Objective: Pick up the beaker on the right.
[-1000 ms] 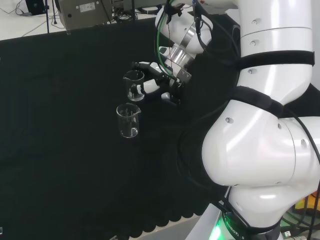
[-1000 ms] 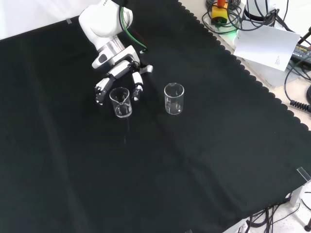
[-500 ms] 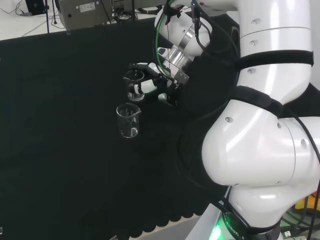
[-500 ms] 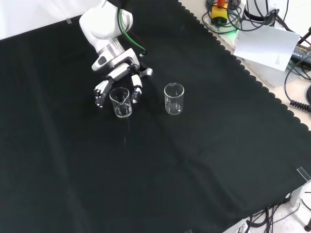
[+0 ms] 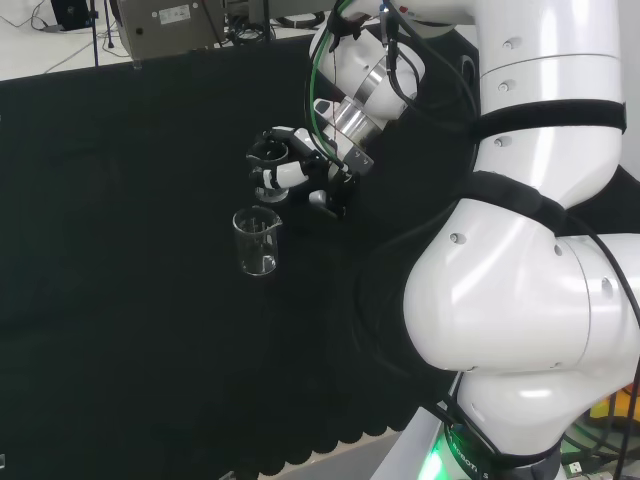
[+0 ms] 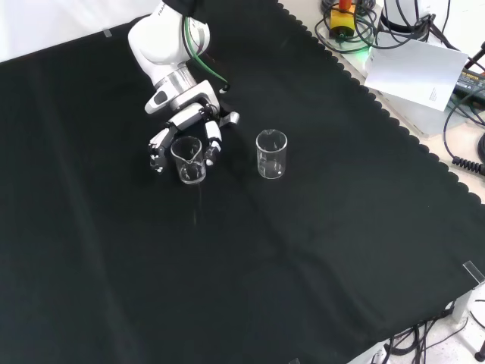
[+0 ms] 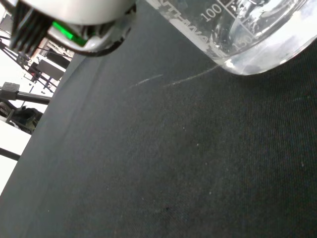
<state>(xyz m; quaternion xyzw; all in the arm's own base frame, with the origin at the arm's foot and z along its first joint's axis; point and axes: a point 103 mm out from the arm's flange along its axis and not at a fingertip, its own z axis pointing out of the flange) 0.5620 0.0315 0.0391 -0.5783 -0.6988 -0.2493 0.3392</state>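
Two clear glass beakers stand on the black cloth. In the front view the hand reaches down from the top around the left beaker, with fingers on both sides of it. In the head view this beaker is the farther one, and the hand has its fingers curled round the rim. The beaker's base rests on the cloth, close before the wrist camera. The other beaker stands free to the right in the front view, nearer in the head view.
The arm's big white links take up the head view's right. Past the cloth's scalloped edge in the front view lie a white sheet and cables. Bare cloth spreads below and left of the beakers.
The hand has edged closer over the beaker, and its fingers have curled in round it. Neither beaker has moved.
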